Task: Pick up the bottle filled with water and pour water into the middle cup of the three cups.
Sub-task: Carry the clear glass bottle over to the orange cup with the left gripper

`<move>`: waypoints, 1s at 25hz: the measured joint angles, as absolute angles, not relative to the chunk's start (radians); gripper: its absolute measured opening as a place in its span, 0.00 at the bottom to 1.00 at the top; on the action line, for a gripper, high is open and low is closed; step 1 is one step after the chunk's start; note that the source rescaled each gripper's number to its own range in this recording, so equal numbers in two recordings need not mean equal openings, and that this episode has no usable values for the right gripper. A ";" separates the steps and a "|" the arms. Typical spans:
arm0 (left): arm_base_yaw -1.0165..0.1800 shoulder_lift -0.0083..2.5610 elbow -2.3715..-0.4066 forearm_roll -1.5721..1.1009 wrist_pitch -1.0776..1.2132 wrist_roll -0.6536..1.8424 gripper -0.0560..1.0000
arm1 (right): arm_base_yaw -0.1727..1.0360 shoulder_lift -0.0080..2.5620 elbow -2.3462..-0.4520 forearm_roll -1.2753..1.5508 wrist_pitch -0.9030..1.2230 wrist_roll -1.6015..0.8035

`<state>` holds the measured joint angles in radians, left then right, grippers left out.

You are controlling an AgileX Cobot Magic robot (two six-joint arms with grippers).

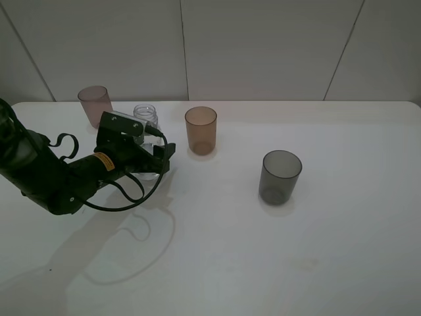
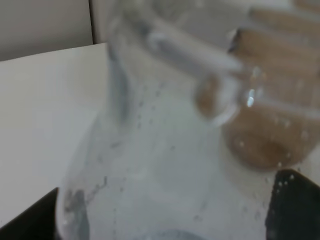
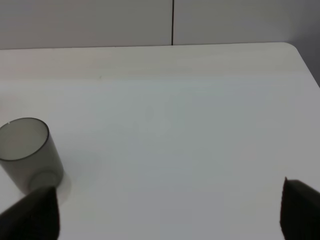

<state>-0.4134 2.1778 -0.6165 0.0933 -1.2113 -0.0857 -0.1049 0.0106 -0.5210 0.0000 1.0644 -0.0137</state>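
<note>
The clear bottle [image 1: 146, 120] stands at the back left of the table, between the mauve-pink cup [image 1: 95, 105] and the amber middle cup [image 1: 200, 130]. My left gripper [image 1: 152, 161] is still open around the bottle's lower body. In the left wrist view the bottle [image 2: 165, 150] fills the frame, blurred, between the dark fingertips [image 2: 295, 207], with the amber cup [image 2: 270, 125] behind it. The dark grey cup [image 1: 281, 176] stands to the right. My right gripper [image 3: 165, 210] is open and empty, and the grey cup [image 3: 27, 152] shows beside it. The right arm is out of the high view.
The white table [image 1: 263, 263] ends at a pale panelled wall at the back. The left arm and its looping cable [image 1: 125, 197] lie across the left side of the table.
</note>
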 joint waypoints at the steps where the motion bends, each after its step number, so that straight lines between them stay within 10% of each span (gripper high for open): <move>1: -0.413 2.178 -0.616 0.093 -1.211 -0.086 0.75 | -0.105 0.011 -0.521 0.000 1.064 -0.014; 4: -0.413 2.178 -0.616 0.089 -1.211 -0.086 0.05 | -0.105 0.011 -0.521 0.000 1.064 -0.014; 25: -0.413 2.178 -0.615 0.085 -1.212 -0.059 0.07 | -0.105 0.011 -0.521 0.000 1.064 -0.014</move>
<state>-0.4134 2.1778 -0.6155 0.0854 -1.2117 -0.0585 -0.1049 0.0106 -0.5210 0.0000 1.0644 -0.0137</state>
